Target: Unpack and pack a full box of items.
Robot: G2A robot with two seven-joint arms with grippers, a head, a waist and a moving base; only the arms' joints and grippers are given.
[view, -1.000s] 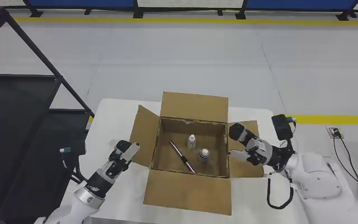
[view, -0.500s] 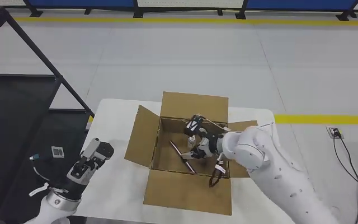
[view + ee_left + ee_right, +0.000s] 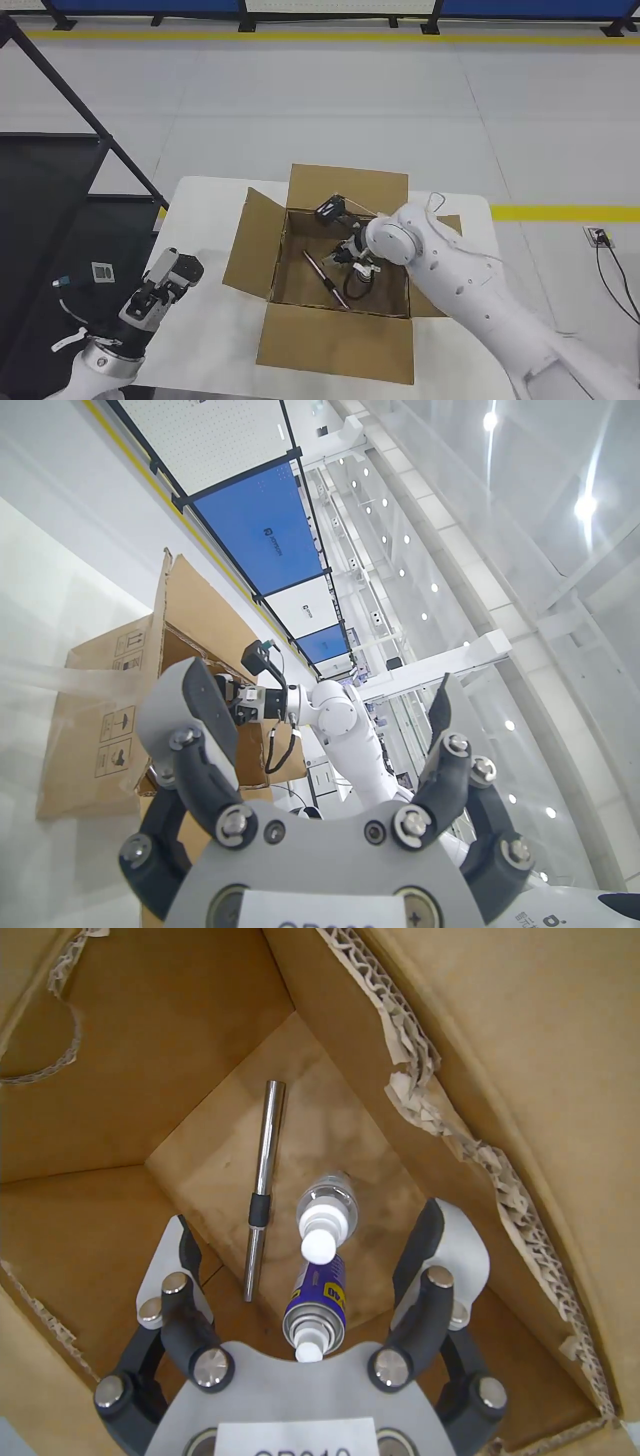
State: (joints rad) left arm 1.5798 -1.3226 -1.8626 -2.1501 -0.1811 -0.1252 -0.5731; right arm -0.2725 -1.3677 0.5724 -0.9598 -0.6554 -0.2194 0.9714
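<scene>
Right gripper [image 3: 307, 1218] hung spread wide inside brown cardboard box [image 3: 150, 1028], above upright clear white-capped bottle [image 3: 327, 1200] and blue spray can [image 3: 317, 1298]. Risk: closing on one could topple its close neighbour.

Floor [image 3: 330, 100]: pale grey, smooth, with faint seams. A yellow line [image 3: 300, 36] runs along its far side, below blue panels [image 3: 530, 5] set in black frames. A second yellow strip [image 3: 565, 212] lies at the right. A black metal frame [image 3: 75, 100] slants at the left above a dark surface [image 3: 45, 220]. The table [image 3: 200, 215] is white. The ceiling lights [image 3: 585, 505] are lit, round and bright.
</scene>
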